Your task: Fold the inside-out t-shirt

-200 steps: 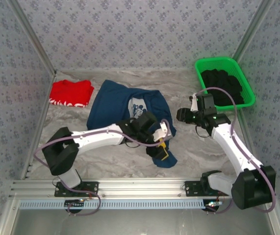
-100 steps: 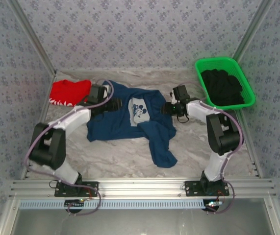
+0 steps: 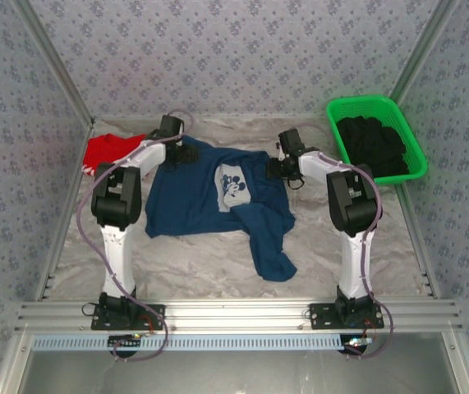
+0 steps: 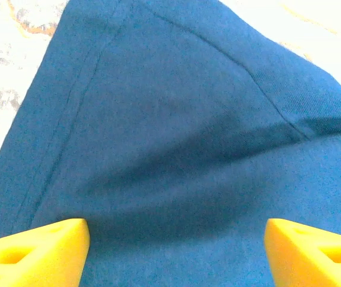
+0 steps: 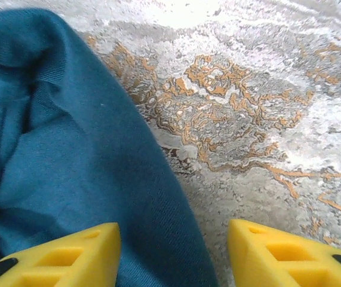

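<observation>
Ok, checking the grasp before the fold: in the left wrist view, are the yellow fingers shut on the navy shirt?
No, the fingers of the left gripper stand wide apart over the t-shirt.

We find t-shirt (image 3: 209,197) spread over table (image 3: 193,258) centre. Bare marble open along near edge and between lower sleeve and right arm (image 3: 351,201). Left arm (image 3: 119,197) stands at t-shirt's left edge, right arm well right of it; both reach to t-shirt's far corners. Red garment (image 3: 107,152) occupies far-left corner, just beside left arm. Green basket (image 3: 361,101) holding black clothing (image 3: 374,144) takes far-right corner. Narrow gap between right arm and basket. We note patterned walls (image 3: 242,57) closing left, far, right sides.
</observation>
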You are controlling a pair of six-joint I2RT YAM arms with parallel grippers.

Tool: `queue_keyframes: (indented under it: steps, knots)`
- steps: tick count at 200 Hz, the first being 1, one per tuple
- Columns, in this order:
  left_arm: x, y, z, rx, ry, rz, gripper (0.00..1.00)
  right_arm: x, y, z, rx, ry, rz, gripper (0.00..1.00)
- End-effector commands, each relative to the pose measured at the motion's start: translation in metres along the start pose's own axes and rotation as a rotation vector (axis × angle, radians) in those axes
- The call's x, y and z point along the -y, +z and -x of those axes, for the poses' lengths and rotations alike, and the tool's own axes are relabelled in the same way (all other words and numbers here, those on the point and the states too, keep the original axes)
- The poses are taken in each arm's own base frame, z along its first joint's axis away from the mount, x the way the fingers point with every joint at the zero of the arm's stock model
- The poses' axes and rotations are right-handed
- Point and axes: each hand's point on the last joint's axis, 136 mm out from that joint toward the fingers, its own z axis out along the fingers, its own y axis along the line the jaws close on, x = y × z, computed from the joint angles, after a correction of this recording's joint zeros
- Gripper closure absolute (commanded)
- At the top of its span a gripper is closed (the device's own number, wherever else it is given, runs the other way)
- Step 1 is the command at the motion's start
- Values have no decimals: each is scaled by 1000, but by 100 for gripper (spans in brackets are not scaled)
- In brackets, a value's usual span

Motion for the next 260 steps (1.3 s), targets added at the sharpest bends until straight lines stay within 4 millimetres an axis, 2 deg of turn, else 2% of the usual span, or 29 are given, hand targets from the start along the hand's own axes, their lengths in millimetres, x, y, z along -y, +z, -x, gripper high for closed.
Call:
queue_keyframes:
  steps: [1, 22, 25, 38, 63, 80, 88, 100, 127, 140, 155, 175, 189, 200, 220, 242, 250, 253, 260]
  knots:
    - [-8, 12, -9, -96, 24, 30, 24, 5, 8, 0, -31, -10, -30, 58]
    - [-6, 33, -20, -166, 15, 2, 32, 5, 12, 3, -34, -23, -26, 72]
    - [-3, 32, -13, -155, 13, -11, 34, 4, 12, 4, -32, -25, -24, 74]
    - [1, 39, -13, -168, 6, -39, 41, 4, 9, 12, -14, -35, -19, 81]
    - [8, 40, 0, -151, 5, -89, 73, -1, -8, 36, 46, -64, 0, 100]
    - [12, 23, 23, -95, 17, -118, 92, -7, -34, 63, 127, -110, 8, 100]
    - [14, 9, 38, -53, 17, -133, 100, -11, -54, 79, 176, -143, 5, 100]
    - [18, -20, 65, 33, 18, -157, 100, -15, -80, 100, 243, -174, -4, 100]
    - [27, -111, 118, 241, 5, -233, 100, -30, -156, 142, 404, -227, 31, 100]
    - [32, -161, 135, 353, -7, -281, 100, -39, -194, 155, 481, -255, 47, 100]
    - [35, -210, 135, 453, -19, -327, 100, -49, -237, 161, 560, -297, 62, 100]
    - [36, -259, 116, 534, -45, -386, 100, -62, -280, 146, 617, -347, 104, 100]
    - [33, -281, 89, 562, -81, -426, 100, -73, -306, 122, 643, -370, 164, 100]
    - [31, -289, 61, 574, -104, -460, 100, -82, -315, 99, 639, -388, 211, 100]
    - [18, -277, 1, 529, -113, -415, 100, -86, -319, 48, 588, -375, 265, 100]
    - [-5, -250, -68, 403, -94, -303, 100, -92, -314, -16, 450, -353, 399, 100]
    - [-14, -241, -89, 358, -92, -262, 100, -95, -320, -35, 410, -353, 440, 100]
    - [-17, -238, -96, 344, -93, -248, 100, -92, -311, -48, 369, -349, 445, 100]
    - [-22, -229, -111, 311, -90, -228, 100, -94, -313, -63, 340, -348, 471, 100]
